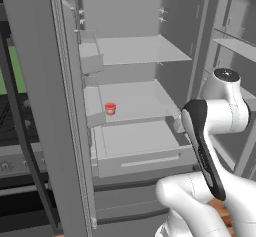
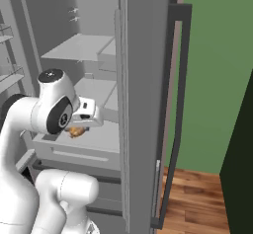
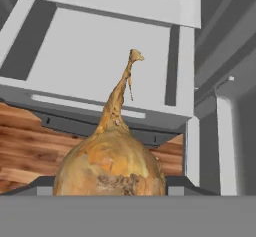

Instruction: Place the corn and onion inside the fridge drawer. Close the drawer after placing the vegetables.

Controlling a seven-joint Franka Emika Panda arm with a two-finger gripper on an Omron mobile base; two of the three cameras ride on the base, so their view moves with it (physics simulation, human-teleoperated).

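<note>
My gripper (image 3: pixel 110 188) is shut on the onion (image 3: pixel 111 166), an orange-brown bulb whose thin stem points up the hand view. In the right base view the onion (image 2: pixel 75 131) hangs under the hand, just above the front of the fridge drawer (image 2: pixel 74 155). The fridge drawer (image 1: pixel 145 162) is pulled out, a wide shallow light-grey tray, and its inside looks bare. In the hand view its front rim (image 3: pixel 100 106) lies just beyond the onion. The corn is out of view.
A small red cup (image 1: pixel 110 108) stands on the shelf above the drawer. Open fridge doors flank the opening, one on the left (image 1: pixel 45 106) and one on the right (image 2: pixel 143 104). Wooden floor (image 2: pixel 197 198) lies below.
</note>
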